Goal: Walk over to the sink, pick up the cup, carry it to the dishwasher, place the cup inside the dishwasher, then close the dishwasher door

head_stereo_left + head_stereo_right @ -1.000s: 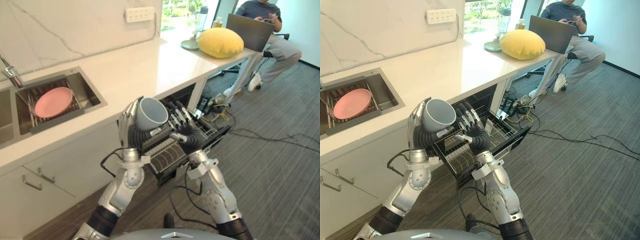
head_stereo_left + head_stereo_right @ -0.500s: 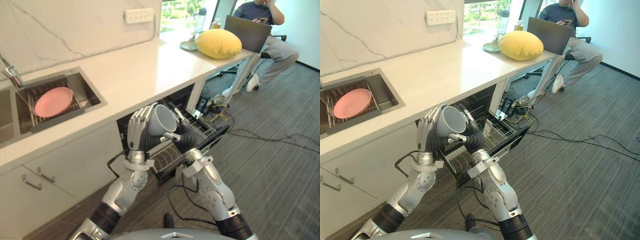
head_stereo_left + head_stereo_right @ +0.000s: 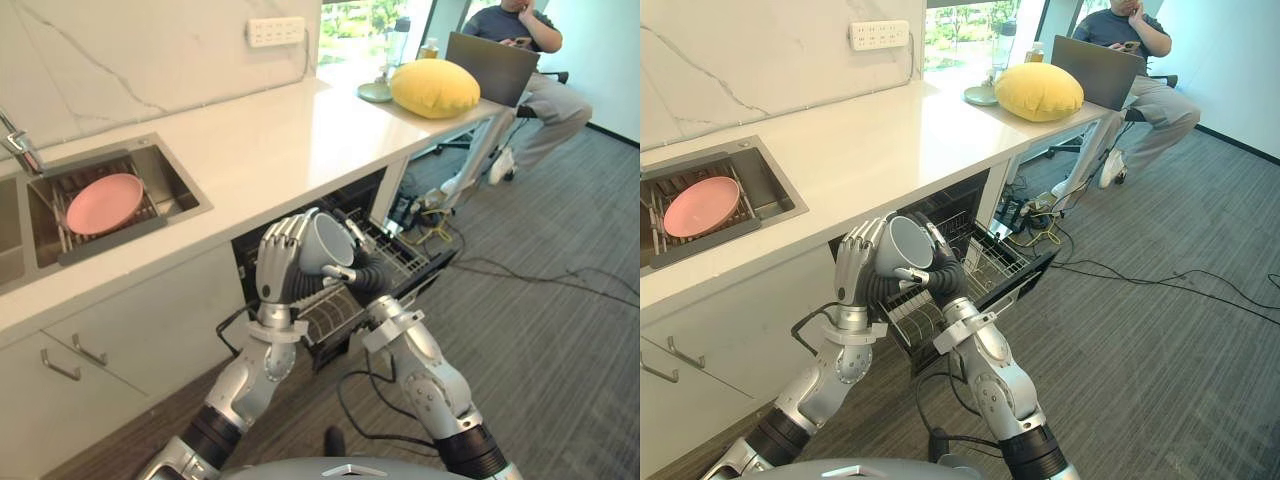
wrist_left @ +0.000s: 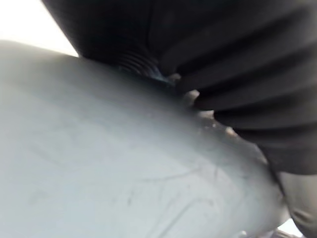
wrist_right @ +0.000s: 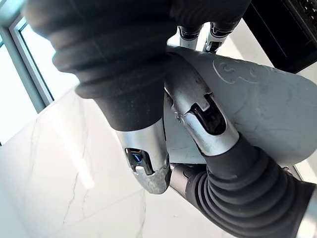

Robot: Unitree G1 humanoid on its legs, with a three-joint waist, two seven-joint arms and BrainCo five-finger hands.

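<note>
The grey cup point(image 3: 330, 240) is held on its side between both hands, its mouth turned toward the dishwasher, just above the pulled-out wire rack point(image 3: 405, 262) of the open dishwasher point(image 3: 970, 205) under the counter. My left hand point(image 3: 280, 258) has its fingers curled round the cup's base and side. My right hand point(image 3: 362, 274) comes from below, with its thumb against the cup's front and its fingers behind the rim. The cup's grey wall point(image 4: 99, 173) lies close against the left hand, and the cup point(image 5: 257, 109) also shows past the right hand.
The sink point(image 3: 170, 205) at the left holds a pink plate point(image 3: 104, 203). On the white counter's far end lie a yellow cushion point(image 3: 435, 87) and a small dish. A person point(image 3: 530, 60) sits with a laptop past it. Cables point(image 3: 1120, 275) trail over the carpet.
Both hands and the cup have come down and toward the dishwasher rack. The cup has tipped onto its side, and the right hand has moved in against it.
</note>
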